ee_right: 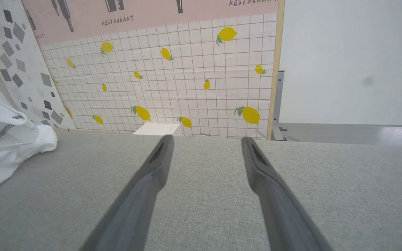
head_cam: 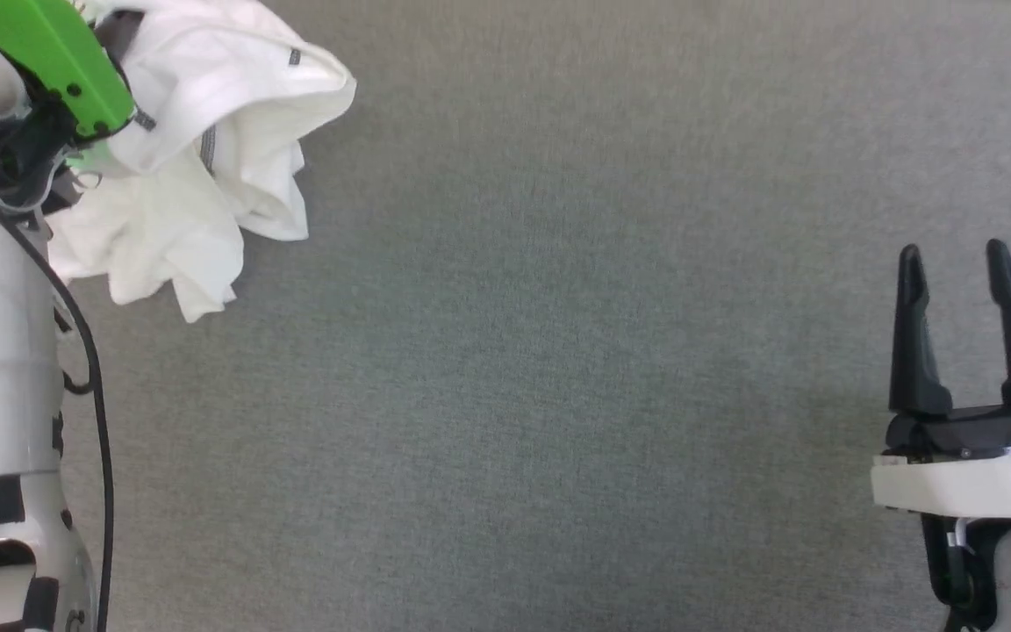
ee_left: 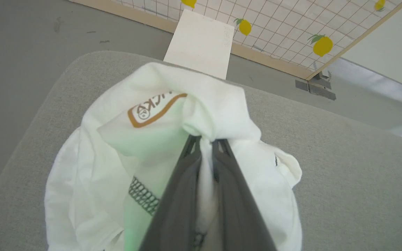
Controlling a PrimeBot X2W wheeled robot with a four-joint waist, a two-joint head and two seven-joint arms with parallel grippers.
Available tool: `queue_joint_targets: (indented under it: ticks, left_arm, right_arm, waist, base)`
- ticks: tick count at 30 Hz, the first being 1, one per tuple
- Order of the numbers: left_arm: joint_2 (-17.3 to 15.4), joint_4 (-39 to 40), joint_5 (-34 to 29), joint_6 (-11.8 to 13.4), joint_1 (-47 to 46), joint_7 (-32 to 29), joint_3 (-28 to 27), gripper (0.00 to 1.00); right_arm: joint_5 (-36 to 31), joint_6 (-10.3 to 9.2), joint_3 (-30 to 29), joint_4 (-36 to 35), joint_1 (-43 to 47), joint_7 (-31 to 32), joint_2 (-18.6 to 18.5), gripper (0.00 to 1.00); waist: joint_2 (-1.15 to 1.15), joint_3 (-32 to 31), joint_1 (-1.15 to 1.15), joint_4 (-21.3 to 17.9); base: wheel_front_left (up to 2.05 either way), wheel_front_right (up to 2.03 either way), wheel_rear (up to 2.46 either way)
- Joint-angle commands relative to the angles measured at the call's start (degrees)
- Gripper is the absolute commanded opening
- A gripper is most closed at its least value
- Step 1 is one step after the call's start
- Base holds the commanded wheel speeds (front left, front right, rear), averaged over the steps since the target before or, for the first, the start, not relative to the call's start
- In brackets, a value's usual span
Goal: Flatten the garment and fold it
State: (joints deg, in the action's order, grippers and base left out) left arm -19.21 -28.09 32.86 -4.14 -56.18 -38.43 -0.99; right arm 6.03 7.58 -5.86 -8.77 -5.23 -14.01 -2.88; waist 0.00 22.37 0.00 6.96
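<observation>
The garment point(head_cam: 198, 158) is a white T-shirt bunched in a heap at the far left of the grey table. In the left wrist view it point(ee_left: 159, 139) shows a brown-bordered patch and dark stitching. My left gripper point(ee_left: 206, 141) is shut on a fold of the cloth, with fabric pinched between its dark fingers point(ee_left: 183, 181). In the head view the left arm's green wrist point(head_cam: 58, 61) covers part of the heap and hides the fingers. My right gripper point(head_cam: 957, 263) stands open at the lower right, far from the shirt, with nothing in it point(ee_right: 206, 146).
The grey fabric table point(head_cam: 558, 351) stretches between the two arms. A rigid white box point(ee_left: 201, 42) stands beyond the table's far edge, against a lemon-patterned tiled panel point(ee_right: 187, 76). The garment's edge point(ee_right: 9, 139) lies at the left in the right wrist view.
</observation>
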Motion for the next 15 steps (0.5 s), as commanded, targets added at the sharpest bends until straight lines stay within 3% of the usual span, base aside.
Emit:
queue_joint_targets:
  ticks: [1,9,15]
  left_arm:
    - [-0.2,0.9,0.3,-0.5,-1.4,-0.3,0.3,0.0]
    - [0.9,6.6,1.4,-1.1,-4.0,-4.1,2.8,0.0]
    - [4.5,10.3,3.5,-1.1,-7.1,-6.4,4.7,0.0]
  right_arm:
    - [0.8,-0.09,0.2,0.7,0.0,-0.5,0.0,1.0]
    - [4.2,-0.09,0.8,4.0,1.7,-0.9,0.0,1.0]
    - [6.2,-0.09,0.5,4.7,3.1,-1.0,0.0,1.0]
  waist:
    - [0.0,-5.5,0.0,-0.3]
    - [0.0,-13.6,0.0,-1.2]
    - [0.0,-17.9,0.0,-2.6]
  base:
    - [0.0,0.0,0.0]
    - [0.0,0.0,0.0]
    - [0.0,0.0,0.0]
